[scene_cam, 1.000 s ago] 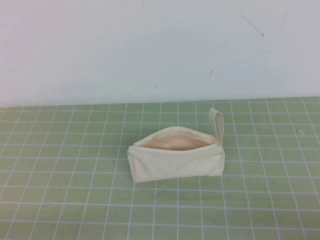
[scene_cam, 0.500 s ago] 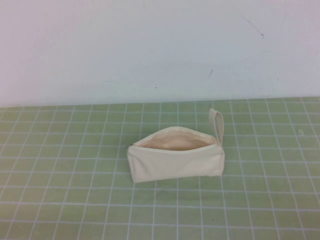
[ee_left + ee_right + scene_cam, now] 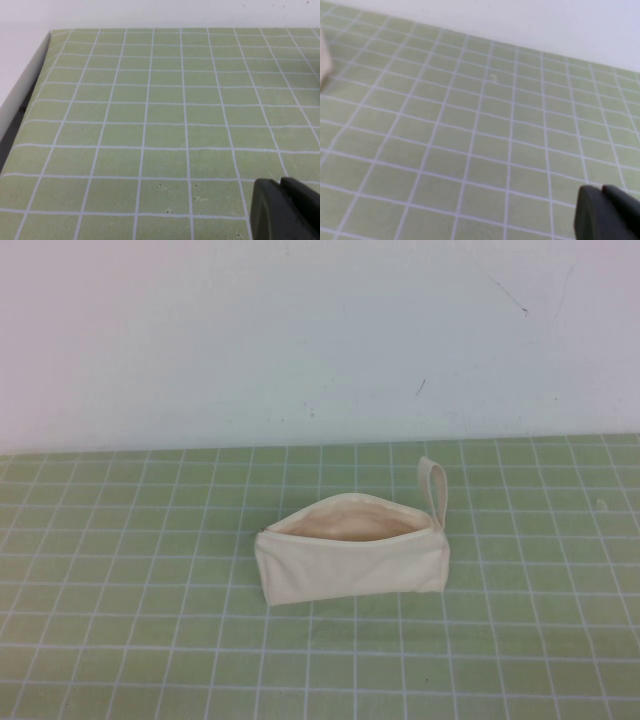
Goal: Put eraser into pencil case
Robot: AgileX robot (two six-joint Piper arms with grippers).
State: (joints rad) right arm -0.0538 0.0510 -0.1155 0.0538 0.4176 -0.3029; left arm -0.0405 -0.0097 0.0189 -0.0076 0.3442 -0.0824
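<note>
The cream-white pencil case [image 3: 350, 558] lies in the middle of the green grid mat, its zip open and pale beige lining showing, its loop strap [image 3: 434, 488] at the right end. The eraser is not visible in any view; it may be inside the pouch, but I cannot tell. Neither arm shows in the high view. My left gripper [image 3: 281, 186] is shut and empty over bare mat in the left wrist view. My right gripper [image 3: 601, 191] is shut and empty over bare mat in the right wrist view; a sliver of the pouch [image 3: 324, 60] shows at that view's edge.
The green grid mat [image 3: 150, 640] covers the table up to a white back wall [image 3: 300, 340]. The left wrist view shows the mat's side edge and a white border [image 3: 20, 95].
</note>
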